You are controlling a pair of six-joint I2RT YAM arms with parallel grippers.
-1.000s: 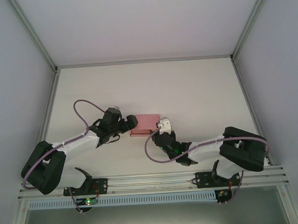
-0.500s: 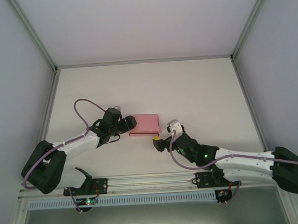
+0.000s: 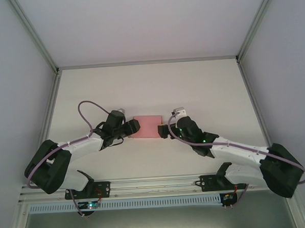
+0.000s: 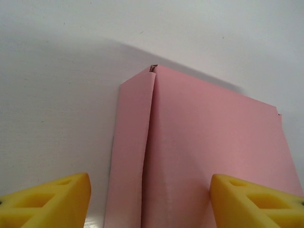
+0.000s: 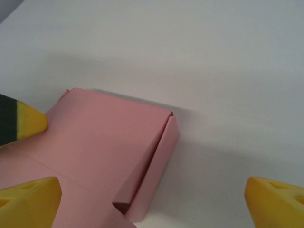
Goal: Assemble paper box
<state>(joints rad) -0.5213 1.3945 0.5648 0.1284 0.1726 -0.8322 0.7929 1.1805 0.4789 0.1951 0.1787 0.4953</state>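
The paper box [image 3: 147, 126] is a small flat pink box lying on the white table between my two grippers. My left gripper [image 3: 133, 126] is at its left end, and in the left wrist view the left gripper [image 4: 150, 202] straddles the box [image 4: 204, 156]. One yellow fingertip [image 4: 47, 202] stands clear of the box's long side wall, while the other fingertip [image 4: 256, 202] overlaps the lid. My right gripper [image 3: 164, 130] is at the right end, and in the right wrist view the right gripper [image 5: 152, 204] is wide open. There the box [image 5: 95, 142] shows its side flap [image 5: 156, 164] standing slightly ajar.
The white table [image 3: 202, 91] is bounded by aluminium frame rails [image 3: 147, 62] at the back and sides. The left gripper's yellow and black fingertip [image 5: 23, 122] shows at the box's far end in the right wrist view.
My right gripper opened, drew back from the box's front right corner, then came in at its right end. My left gripper's jaws narrowed. The box has turned slightly.
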